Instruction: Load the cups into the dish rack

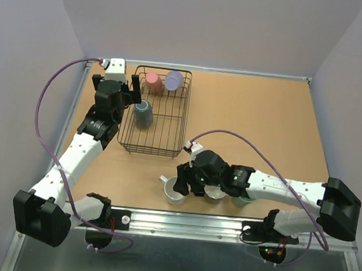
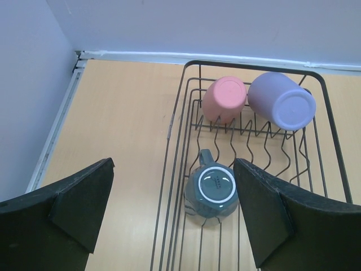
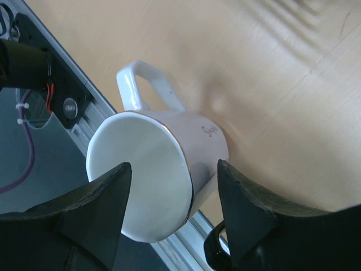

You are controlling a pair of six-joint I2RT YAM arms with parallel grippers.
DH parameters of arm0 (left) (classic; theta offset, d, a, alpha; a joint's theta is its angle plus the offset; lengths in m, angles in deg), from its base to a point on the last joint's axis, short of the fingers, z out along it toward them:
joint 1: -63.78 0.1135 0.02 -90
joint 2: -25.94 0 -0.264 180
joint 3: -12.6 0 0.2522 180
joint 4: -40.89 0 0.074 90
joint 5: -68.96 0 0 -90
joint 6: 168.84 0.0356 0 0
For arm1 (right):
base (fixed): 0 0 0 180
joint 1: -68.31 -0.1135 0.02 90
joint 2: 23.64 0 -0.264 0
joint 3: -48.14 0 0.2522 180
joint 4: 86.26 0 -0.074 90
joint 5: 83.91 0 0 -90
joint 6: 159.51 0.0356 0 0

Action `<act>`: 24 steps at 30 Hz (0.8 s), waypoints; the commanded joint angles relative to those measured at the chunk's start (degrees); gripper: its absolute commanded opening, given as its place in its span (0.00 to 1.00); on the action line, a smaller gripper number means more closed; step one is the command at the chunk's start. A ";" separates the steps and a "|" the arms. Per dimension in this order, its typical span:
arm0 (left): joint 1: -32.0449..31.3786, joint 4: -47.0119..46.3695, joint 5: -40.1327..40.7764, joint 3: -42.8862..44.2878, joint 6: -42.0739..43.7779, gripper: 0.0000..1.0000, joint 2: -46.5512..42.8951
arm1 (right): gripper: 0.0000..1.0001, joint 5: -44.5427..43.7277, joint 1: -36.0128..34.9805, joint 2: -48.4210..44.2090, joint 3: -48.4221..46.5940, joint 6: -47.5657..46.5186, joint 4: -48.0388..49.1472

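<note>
White mug (image 3: 151, 179): upright on worktop (image 1: 253, 117), mouth up, handle pointing left; glossy, thin dark rim line.
Right hand (image 3: 174, 166): part-open, straddling mug wall.
Left hand (image 2: 173, 166): wide, empty.

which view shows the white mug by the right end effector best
Right wrist: the white mug fills the frame, handle and rim plain. Top external shows it small and partly covered from above. Left wrist does not show it.
</note>
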 commanded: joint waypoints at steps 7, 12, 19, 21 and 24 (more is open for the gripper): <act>0.58 -1.26 1.25 0.02 -0.56 0.98 -0.67 | 0.56 -5.47 -1.21 2.09 -5.01 -2.36 -5.04; 0.67 -1.26 1.43 -0.07 -0.65 0.99 -0.84 | 0.40 -6.35 -1.39 3.06 -4.84 -2.28 -5.22; 0.76 -1.26 1.51 -0.33 -0.65 0.98 -1.19 | 0.00 -9.86 -1.47 1.57 -4.48 -0.96 -5.30; 0.67 -1.26 1.60 -0.42 -0.83 0.98 -1.28 | 0.00 -11.35 -1.47 -0.61 -4.40 -0.43 -5.22; 0.67 -1.26 1.34 -0.42 -1.35 0.99 -1.81 | 0.00 -13.47 -1.47 -4.30 -4.48 -0.25 -5.22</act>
